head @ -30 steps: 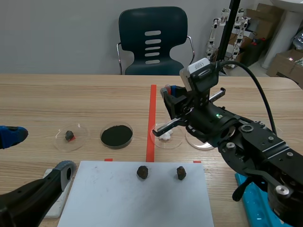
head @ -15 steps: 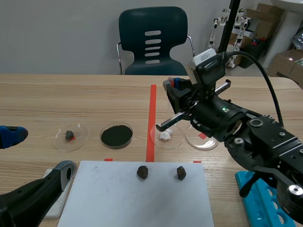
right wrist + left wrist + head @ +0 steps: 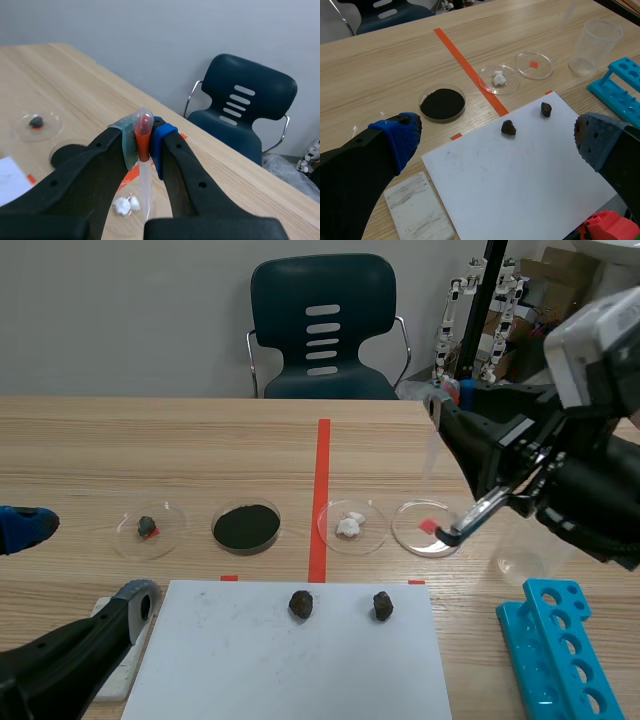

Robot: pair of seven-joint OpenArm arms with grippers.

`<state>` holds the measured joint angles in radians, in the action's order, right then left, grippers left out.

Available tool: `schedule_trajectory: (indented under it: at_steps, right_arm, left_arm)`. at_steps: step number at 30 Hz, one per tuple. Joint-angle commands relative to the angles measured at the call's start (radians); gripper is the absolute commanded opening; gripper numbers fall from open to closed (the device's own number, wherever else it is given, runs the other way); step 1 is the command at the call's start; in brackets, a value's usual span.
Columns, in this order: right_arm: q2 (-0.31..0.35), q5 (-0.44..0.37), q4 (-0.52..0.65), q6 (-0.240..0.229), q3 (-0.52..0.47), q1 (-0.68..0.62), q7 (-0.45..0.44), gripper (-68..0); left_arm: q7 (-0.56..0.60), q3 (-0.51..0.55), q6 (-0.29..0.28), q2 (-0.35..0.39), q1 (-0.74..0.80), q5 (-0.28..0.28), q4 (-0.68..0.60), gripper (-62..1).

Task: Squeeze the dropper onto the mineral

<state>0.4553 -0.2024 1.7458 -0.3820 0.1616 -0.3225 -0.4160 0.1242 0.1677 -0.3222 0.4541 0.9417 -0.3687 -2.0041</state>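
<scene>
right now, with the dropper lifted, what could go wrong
The right tool pinches the dropper at its bulb, so it may drip early. It hangs nearer the red-marked dish than the white mineral, so drops may miss. The beaker near the arm could be knocked.

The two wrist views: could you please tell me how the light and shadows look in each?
Left wrist view: soft, even light, no glare on the white paper sheet; a dark grey rock on it throws only a faint, tight shadow. Right wrist view: light glows through the translucent plastic dropper, orange-red at its bulb, held in the right gripper.
</scene>
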Motion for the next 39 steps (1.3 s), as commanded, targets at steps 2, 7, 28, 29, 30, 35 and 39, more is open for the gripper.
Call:
schedule_trajectory:
  at_steps: [2,7,28,29,30,35,39]
  right_arm:
    - [0.024,-0.011,0.063,-0.030,-0.059,-0.095,-0.039,-66.2]
    - [0.050,-0.026,0.157,-0.099,-0.181,-0.304,-0.114,-66.2]
    - [0.076,-0.006,0.213,-0.195,-0.397,-0.661,-0.324,-66.2]
    - [0.076,-0.007,0.213,-0.195,-0.397,-0.661,-0.324,-66.2]
    - [0.076,-0.007,0.213,-0.195,-0.397,-0.661,-0.324,-66.2]
    - [0.076,-0.007,0.213,-0.195,-0.397,-0.661,-0.324,-66.2]
    - [0.076,-0.007,0.213,-0.195,-0.397,-0.661,-0.325,-66.2]
  left_arm:
    - [0.014,-0.005,-0.002,-0.005,0.003,-0.010,-0.006,1.4]
    - [0.014,-0.005,-0.002,-0.005,0.003,-0.010,-0.006,1.4]
    - [0.014,-0.005,-0.002,-0.005,0.002,-0.010,-0.006,1.4]
    - [0.014,-0.005,-0.002,-0.005,0.002,-0.010,-0.006,1.4]
    - [0.014,-0.005,-0.002,-0.005,0.002,-0.010,-0.006,1.4]
    - [0.014,-0.005,-0.002,-0.005,0.002,-0.010,-0.006,1.4]
    - [0.014,-0.005,-0.002,-0.005,0.002,-0.010,-0.006,1.4]
